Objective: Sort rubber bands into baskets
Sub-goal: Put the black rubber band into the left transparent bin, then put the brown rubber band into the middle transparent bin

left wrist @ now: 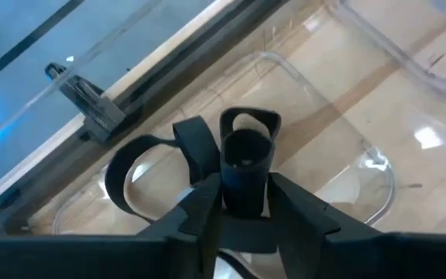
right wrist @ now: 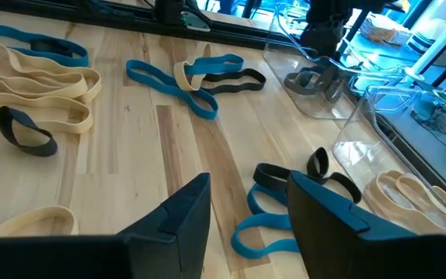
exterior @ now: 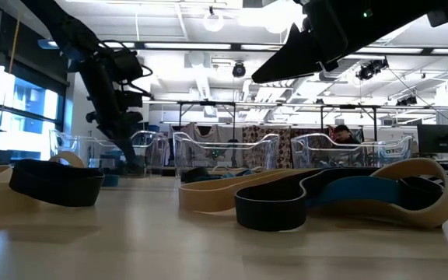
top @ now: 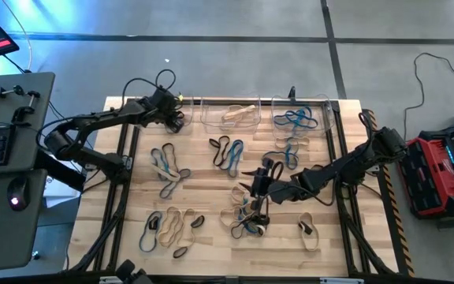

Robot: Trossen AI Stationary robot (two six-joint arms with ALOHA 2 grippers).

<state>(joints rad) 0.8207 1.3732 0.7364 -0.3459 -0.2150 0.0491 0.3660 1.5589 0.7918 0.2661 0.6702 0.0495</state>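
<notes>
My left gripper (left wrist: 242, 203) hangs over the left basket (left wrist: 362, 147), fingers parting around a black band (left wrist: 246, 159). Next, I judge, spread wider and lift clear. My right gripper (right wrist: 250, 213) waits open-fingered, empty, over the table's bands.

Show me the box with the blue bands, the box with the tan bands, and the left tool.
Blue-band box (top: 331, 118), high view, its right wall.
Tan-band box (top: 208, 117), high view, its left wall.
Left tool (left wrist: 242, 203), left wrist view, midway between its fingertips, where a black band (left wrist: 246, 159) sits.
</notes>
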